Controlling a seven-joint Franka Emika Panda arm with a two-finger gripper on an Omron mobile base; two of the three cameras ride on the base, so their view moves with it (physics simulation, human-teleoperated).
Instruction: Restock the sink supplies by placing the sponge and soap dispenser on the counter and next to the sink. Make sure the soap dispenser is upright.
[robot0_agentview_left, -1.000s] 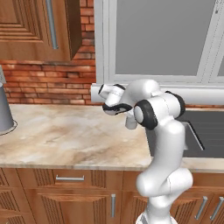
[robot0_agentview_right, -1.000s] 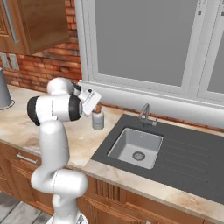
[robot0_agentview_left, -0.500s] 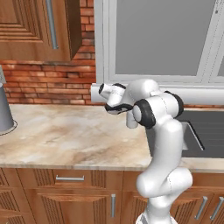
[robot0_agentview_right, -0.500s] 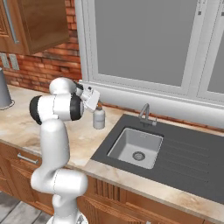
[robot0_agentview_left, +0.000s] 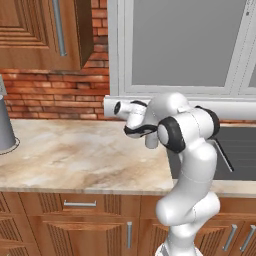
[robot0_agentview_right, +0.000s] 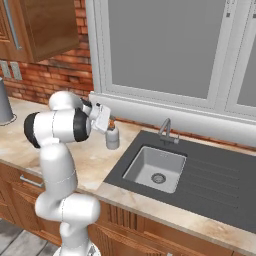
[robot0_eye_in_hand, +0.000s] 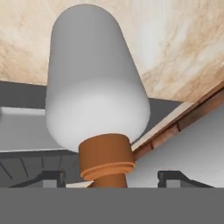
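now end effector (robot0_eye_in_hand: 107, 177) fingers spread apart beside soap dispenser (robot0_eye_in_hand: 94, 87).

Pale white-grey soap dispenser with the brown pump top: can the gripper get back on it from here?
Probably yes. The gripper sits over the soap dispenser, its dark fingertips flanking the brown pump; nothing lies between.

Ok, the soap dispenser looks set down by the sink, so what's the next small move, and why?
Probably back the gripper away to the left, clear of the pump top. The soap dispenser stands upright on the counter beside the sink, and the fingers sit apart from its neck.
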